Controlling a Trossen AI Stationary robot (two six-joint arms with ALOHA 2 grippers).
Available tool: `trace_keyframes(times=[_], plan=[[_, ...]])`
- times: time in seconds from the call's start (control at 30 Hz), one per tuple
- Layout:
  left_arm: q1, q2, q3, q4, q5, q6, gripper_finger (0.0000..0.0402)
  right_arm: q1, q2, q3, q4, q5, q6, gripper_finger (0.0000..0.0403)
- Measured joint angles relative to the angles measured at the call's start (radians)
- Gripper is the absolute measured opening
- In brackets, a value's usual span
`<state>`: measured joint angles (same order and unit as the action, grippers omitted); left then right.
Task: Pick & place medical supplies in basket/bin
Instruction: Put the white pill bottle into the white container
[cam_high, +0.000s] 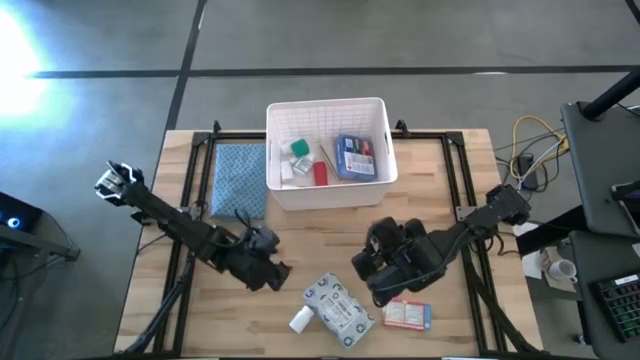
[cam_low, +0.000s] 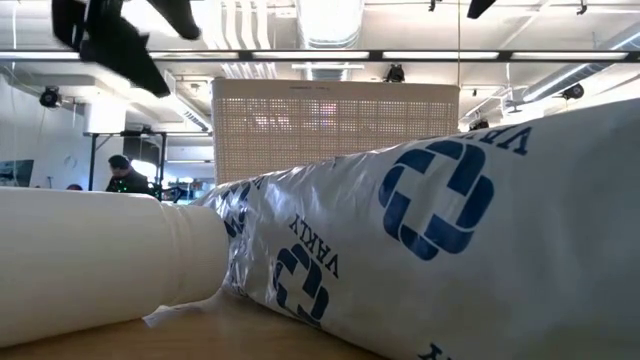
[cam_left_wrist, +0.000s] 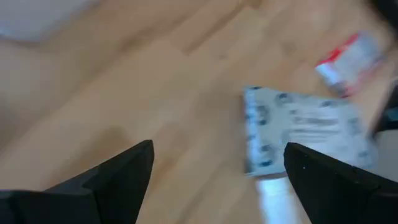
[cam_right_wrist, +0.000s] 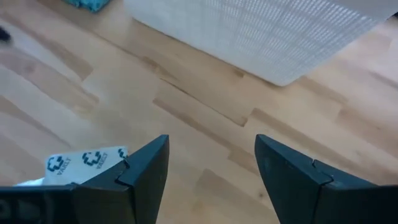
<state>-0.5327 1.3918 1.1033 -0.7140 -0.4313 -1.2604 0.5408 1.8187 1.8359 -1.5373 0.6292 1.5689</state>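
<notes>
The white lattice bin (cam_high: 380, 172) stands at the table's far middle; inside it lie a green-capped bottle (cam_high: 298, 148), a red tube (cam_high: 319, 173) and a blue pouch (cam_high: 354, 157). On the near part of the table lie the grey-white packet (cam_high: 338, 308), a white pill bottle (cam_high: 301, 320) at its left end and the white-red box (cam_high: 407, 314). My left gripper (cam_high: 280, 272) hovers open just left of the packet (cam_left_wrist: 305, 134). My right gripper (cam_high: 362, 268) is open above the wood between the bin (cam_right_wrist: 273, 31) and the packet (cam_right_wrist: 87, 160). Neither touches anything.
A blue patterned cloth (cam_high: 238, 180) lies left of the bin. Black frame rails (cam_high: 466, 180) run along the table's sides. In the low view the bottle (cam_low: 100, 255) and the packet (cam_low: 420, 230) fill the foreground, with the bin (cam_low: 335, 125) behind them. Bare wood lies between the grippers.
</notes>
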Motion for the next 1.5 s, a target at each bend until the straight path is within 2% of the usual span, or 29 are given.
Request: trace_keyframes(times=[0.13, 0.2, 0.4, 0.73, 0.93, 1.3, 1.5], plan=[[-0.044, 0.019, -0.125, 0.312, -0.005, -0.047, 0.0338, -0.009, 0.001, 0.000, 0.043, -0.081, 0.001, 0.0226], [-0.068, 0.049, -0.146, 0.377, -0.006, -0.053, 0.0338, -0.006, 0.006, 0.000, 0.067, -0.122, 0.013, 0.0226], [-0.114, 0.187, -0.044, 0.259, -0.013, -0.089, 0.0338, 0.033, 0.033, 0.000, 0.085, -0.185, 0.108, 0.0226], [-0.150, 0.424, 0.220, 0.198, 0.049, 0.009, 0.0338, 0.083, 0.060, -0.005, 0.079, -0.240, 0.252, 0.0226], [-0.168, 0.499, 0.297, 0.185, 0.102, -0.009, 0.0338, 0.088, 0.059, -0.019, 0.001, -0.348, 0.148, 0.0226], [-0.169, 0.579, 0.304, 0.157, 0.133, -0.232, 0.0338, 0.092, 0.040, -0.137, -0.033, -0.361, -0.038, 0.0226], [-0.167, 0.596, 0.304, 0.060, 0.146, -0.335, 0.0338, 0.097, 0.040, -0.206, -0.031, -0.359, -0.074, 0.0226]])
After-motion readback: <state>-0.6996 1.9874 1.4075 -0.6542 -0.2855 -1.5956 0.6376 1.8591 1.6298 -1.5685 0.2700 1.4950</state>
